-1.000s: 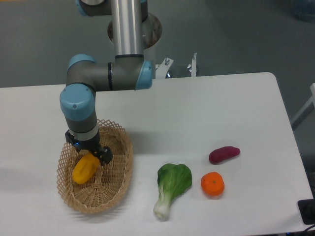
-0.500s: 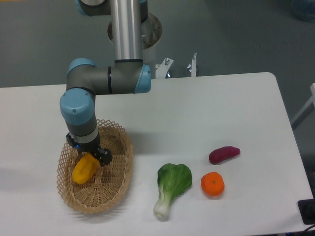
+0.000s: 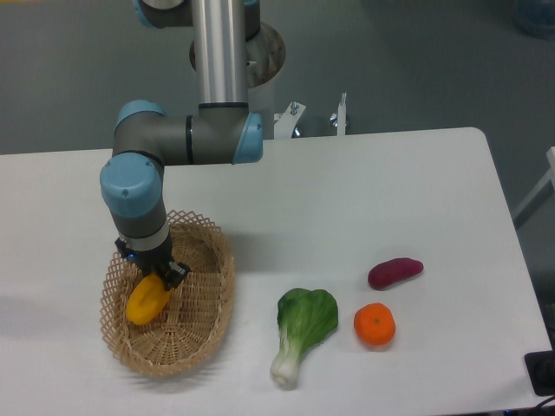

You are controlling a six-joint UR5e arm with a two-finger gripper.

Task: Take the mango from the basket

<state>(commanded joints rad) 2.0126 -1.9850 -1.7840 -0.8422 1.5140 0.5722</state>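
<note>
The yellow-orange mango [image 3: 146,300] lies in the tan wicker basket [image 3: 204,325] at the table's front left. My gripper [image 3: 154,275] points straight down over the mango's upper end, its fingers closed in on the fruit. The mango's lower end shows below the fingers and looks to rest on or just above the basket floor. The arm's wrist hides the top of the mango and part of the basket's back rim.
A green bok choy [image 3: 303,331] lies right of the basket. A round orange tangerine [image 3: 375,324] and a purple sweet potato [image 3: 395,272] lie further right. The arm's base column [image 3: 222,52] stands at the back.
The gripper has shifted slightly left and its fingers have drawn in on the mango; the mango has moved a little left with it.
</note>
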